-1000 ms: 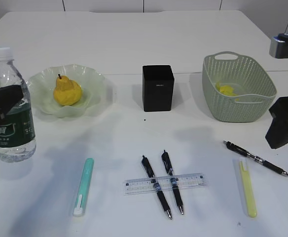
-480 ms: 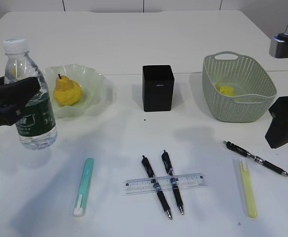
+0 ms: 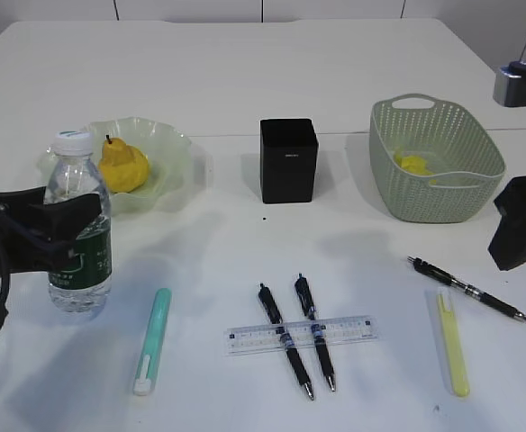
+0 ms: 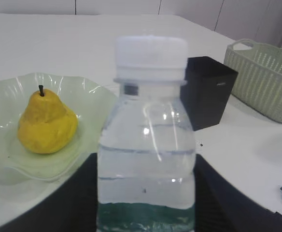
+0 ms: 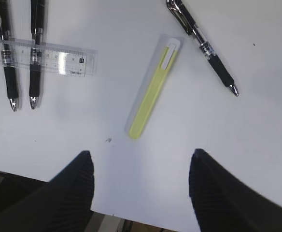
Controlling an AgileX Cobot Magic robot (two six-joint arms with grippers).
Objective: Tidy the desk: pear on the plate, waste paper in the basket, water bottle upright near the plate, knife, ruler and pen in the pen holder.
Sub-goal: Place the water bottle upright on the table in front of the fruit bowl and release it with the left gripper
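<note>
The clear water bottle with a white cap and green label stands upright in front of the green plate. My left gripper is shut on its body; the left wrist view shows the bottle between the black fingers. I cannot tell whether its base touches the table. The yellow pear lies on the plate. Yellow waste paper lies in the basket. My right gripper is open and empty above the table's front right, near a yellow knife.
The black pen holder stands mid-table. Two black pens lie across a clear ruler at the front. A teal knife lies front left. Another black pen lies beside the yellow knife.
My left gripper has carried the bottle rightward and then down and forward, from the far left edge to just in front of the plate. The right arm has hardly moved.
</note>
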